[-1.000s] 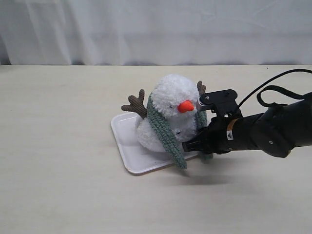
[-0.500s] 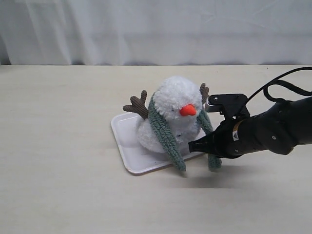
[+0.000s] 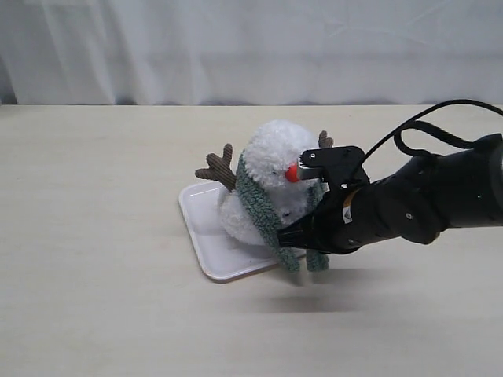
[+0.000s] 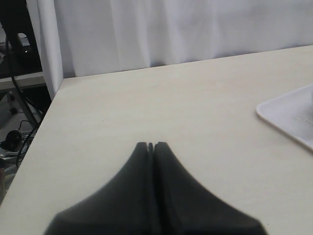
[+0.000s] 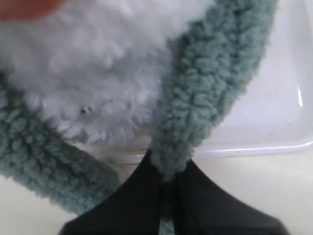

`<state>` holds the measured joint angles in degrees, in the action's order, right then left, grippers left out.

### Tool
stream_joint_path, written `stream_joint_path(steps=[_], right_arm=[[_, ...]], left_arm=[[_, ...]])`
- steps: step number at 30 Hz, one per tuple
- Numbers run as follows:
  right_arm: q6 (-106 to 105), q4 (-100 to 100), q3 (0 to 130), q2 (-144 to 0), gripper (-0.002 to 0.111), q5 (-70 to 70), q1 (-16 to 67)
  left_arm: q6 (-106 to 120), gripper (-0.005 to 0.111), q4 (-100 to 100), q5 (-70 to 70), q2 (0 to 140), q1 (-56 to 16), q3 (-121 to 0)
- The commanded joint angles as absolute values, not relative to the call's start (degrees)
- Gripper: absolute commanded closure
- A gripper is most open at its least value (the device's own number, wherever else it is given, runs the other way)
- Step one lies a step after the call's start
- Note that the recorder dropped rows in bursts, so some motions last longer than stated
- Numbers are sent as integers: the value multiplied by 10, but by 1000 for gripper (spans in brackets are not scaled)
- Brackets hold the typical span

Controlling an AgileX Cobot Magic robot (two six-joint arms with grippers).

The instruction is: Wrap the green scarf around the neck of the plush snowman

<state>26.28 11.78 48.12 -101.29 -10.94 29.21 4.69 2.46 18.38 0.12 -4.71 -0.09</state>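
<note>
The plush snowman (image 3: 271, 169) stands on a white tray (image 3: 206, 229), orange nose toward the right arm. The green scarf (image 3: 258, 206) drapes over its neck, with both strands hanging down the front. My right gripper (image 3: 297, 236) is low in front of the body, shut on one strand near its end. In the right wrist view that strand (image 5: 210, 98) runs into the closed jaws of the right gripper (image 5: 166, 169). The other strand (image 5: 44, 166) hangs beside it against the white fur (image 5: 107, 63). My left gripper (image 4: 150, 145) is shut and empty over bare table, away from the snowman.
The tray's corner (image 4: 288, 115) shows in the left wrist view, and the table's edge (image 4: 39, 127) lies nearby with cables below. A white curtain (image 3: 251, 47) backs the table. The right arm's black cable (image 3: 424, 129) loops above the arm.
The right gripper moved slightly left and closed on the scarf's right-hand strand.
</note>
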Motion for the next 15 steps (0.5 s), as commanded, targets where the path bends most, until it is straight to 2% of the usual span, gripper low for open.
stream_joint_path(steps=[1, 9, 12, 14, 15], right_arm=[[252, 99, 486, -1009, 104, -123, 295], [250, 91, 486, -1009, 103, -123, 301], [244, 69, 486, -1009, 90, -123, 302], [236, 69, 486, -1009, 78, -122, 302], [236, 69, 486, -1009, 68, -124, 302]], left_arm=[[47, 107, 23, 177, 0, -51, 0], [47, 107, 23, 177, 0, -51, 0], [47, 107, 23, 177, 0, -51, 0], [47, 107, 23, 177, 0, -51, 0], [47, 107, 23, 177, 0, -51, 0]])
